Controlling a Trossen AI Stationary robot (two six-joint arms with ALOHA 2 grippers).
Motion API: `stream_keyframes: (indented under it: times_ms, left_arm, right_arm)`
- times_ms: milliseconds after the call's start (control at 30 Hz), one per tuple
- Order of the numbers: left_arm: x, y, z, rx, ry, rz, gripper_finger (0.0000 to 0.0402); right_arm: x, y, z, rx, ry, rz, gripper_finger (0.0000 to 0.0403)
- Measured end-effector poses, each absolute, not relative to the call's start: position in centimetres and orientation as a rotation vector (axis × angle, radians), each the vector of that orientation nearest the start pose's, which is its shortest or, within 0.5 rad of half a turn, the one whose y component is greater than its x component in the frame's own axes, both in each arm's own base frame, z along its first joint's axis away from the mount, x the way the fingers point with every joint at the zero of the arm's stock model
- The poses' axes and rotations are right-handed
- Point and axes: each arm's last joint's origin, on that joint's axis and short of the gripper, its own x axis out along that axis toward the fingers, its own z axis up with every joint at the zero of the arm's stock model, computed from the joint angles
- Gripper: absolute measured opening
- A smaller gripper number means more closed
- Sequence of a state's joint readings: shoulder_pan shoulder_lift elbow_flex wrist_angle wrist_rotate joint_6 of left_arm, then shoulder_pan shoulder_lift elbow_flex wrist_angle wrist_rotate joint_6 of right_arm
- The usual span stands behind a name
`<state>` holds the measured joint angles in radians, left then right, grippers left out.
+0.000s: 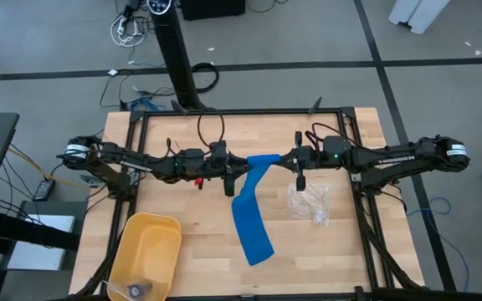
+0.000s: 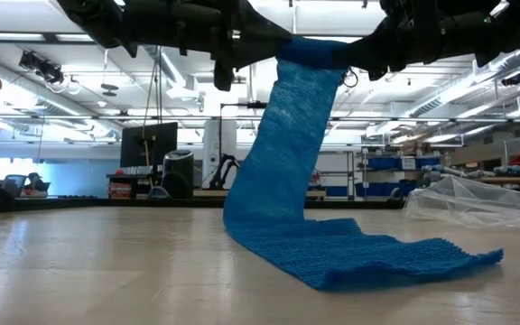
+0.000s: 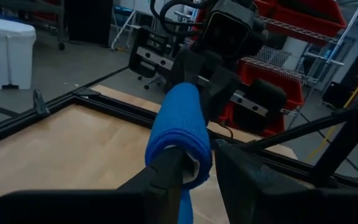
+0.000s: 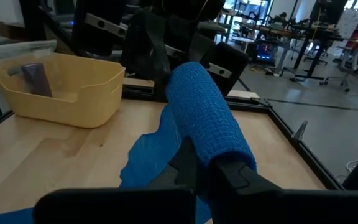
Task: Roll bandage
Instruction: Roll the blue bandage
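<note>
Overhead, the left hand (image 1: 231, 164) and right hand (image 1: 295, 160) meet above mid-tabletop (image 1: 191, 134), the right clenched on the rolled end of the bandage (image 1: 252, 213), the left still part open. Its loose blue tail hangs down and trails flat across the wood toward the front edge.

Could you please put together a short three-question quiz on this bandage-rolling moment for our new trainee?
1. True or false: the bandage lies flat on the table along its whole length.
2. Which holds a bandage end: A) left gripper only, B) right gripper only, C) both?
3. What lies on the table under the right gripper?

Key:
1. False; its upper end is lifted between the arms, its tail trails on the wood.
2. B; only the right gripper's jaws are shut on the rolled end.
3. The clear plastic bag.
</note>
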<state>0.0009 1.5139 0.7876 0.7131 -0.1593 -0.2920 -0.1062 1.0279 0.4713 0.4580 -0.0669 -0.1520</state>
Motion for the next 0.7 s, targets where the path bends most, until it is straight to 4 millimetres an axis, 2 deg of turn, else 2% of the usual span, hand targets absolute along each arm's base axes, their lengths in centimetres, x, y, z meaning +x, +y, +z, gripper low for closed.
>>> stream_keyframes:
  times_ms: [133, 333, 500, 700]
  left_arm:
    - [32.42, 0.53, 24.79, -0.254, -0.009, 0.179, 0.0083]
    - [32.44, 0.53, 24.88, -0.162, -0.007, 0.181, 0.0015]
    - [32.43, 0.54, 24.90, -0.073, -0.002, 0.199, 0.0016]
    - [32.37, 0.58, 24.92, 0.088, 0.019, 0.319, 0.0015]
  right_arm:
    - [21.85, -2.13, 24.17, -0.145, 0.099, -0.032, 0.0013]
    - [21.85, -2.14, 24.23, -0.155, 0.093, -0.031, 0.0016]
    - [21.86, -2.14, 24.21, -0.143, 0.095, -0.032, 0.0033]
    - [21.86, -2.25, 24.15, -0.126, 0.104, -0.072, 0.0082]
